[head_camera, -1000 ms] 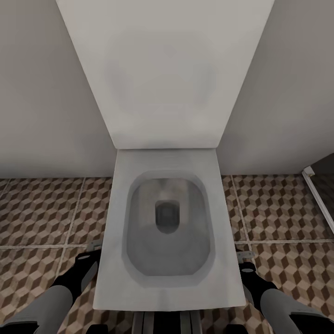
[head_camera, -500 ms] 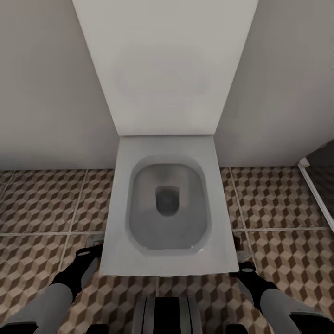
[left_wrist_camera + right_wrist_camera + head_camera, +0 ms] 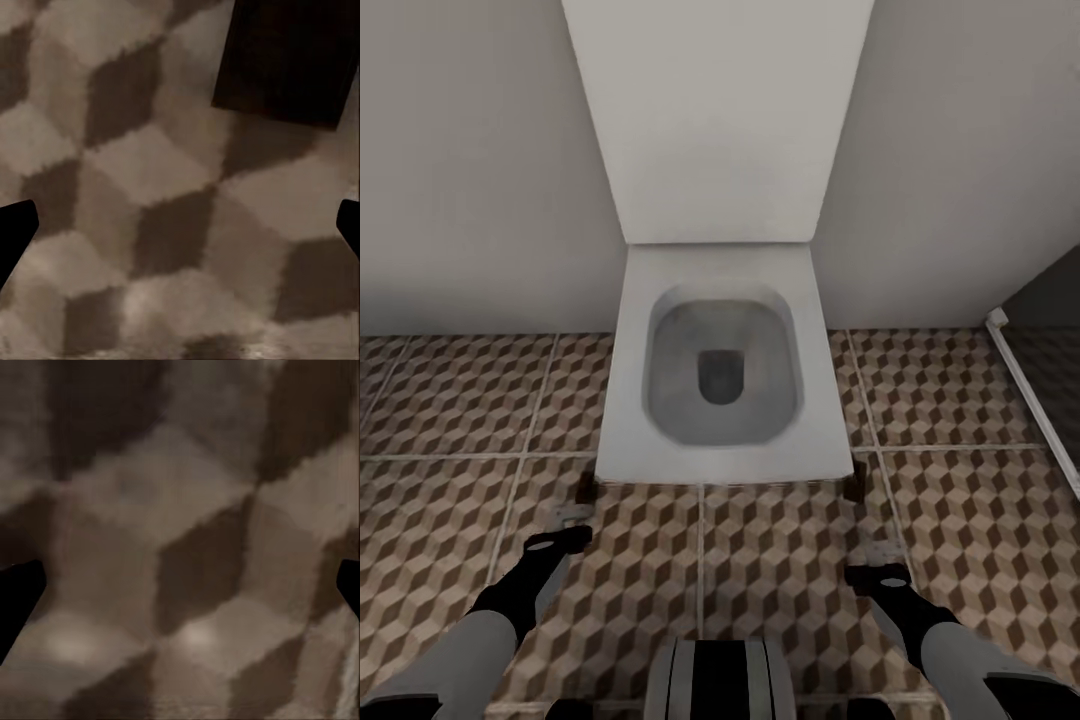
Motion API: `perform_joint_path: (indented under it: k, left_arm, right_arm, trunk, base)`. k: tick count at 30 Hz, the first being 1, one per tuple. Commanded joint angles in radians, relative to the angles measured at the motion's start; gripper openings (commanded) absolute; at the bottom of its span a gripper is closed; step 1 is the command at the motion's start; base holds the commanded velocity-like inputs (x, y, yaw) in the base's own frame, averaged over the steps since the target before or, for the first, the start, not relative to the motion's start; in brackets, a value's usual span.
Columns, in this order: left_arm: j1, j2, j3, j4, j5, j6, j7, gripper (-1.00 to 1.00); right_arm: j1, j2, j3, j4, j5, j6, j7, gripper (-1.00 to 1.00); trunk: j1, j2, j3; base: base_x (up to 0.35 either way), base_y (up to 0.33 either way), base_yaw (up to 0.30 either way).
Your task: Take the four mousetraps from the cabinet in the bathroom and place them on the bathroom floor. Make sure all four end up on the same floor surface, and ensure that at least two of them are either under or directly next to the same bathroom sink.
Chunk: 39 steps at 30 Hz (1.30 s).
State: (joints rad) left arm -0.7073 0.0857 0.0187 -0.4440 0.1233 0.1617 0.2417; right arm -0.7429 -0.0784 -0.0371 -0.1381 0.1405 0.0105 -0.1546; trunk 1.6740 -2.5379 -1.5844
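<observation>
Toilet [image 3: 720, 380] dead ahead, both arms low over the bathroom floor [image 3: 450, 420]. Left gripper [image 3: 180, 225] and right gripper [image 3: 180, 585] spread wide, empty (just tile between them). Two mousetraps but no cabinet in sight, and the left arm is nearer to a trap.

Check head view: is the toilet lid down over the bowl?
No, the lid stands raised against the wall, leaving the toilet bowl open, with cube-pattern floor around it.

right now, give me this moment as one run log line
scene: toilet ahead, lid up | bathroom floor cube tiles | left tool open, empty | right tool open, empty | mousetraps: two seen
</observation>
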Motion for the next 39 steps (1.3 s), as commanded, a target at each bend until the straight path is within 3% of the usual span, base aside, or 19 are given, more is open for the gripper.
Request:
perform_joint_path:
  k: [1, 39]
  left_arm:
    - [0.000, 0.000, -0.002, -0.002, 0.011, 0.005, 0.004, 1.00]
    - [0.000, -0.001, -0.002, -0.002, 0.012, -0.002, 0.006, 1.00]
  right_arm:
    - [0.000, 0.000, -0.003, 0.002, 0.010, 0.006, -0.001, 1.00]
    - [0.000, 0.000, -0.003, 0.002, 0.011, 0.002, -0.003, 1.00]
  trunk:
    - [-0.001, 0.000, -0.001]
    - [-0.001, 0.000, -0.001]
  base:
    - [-0.343, 0.000, 0.000]
    - [-0.344, 0.000, 0.000]
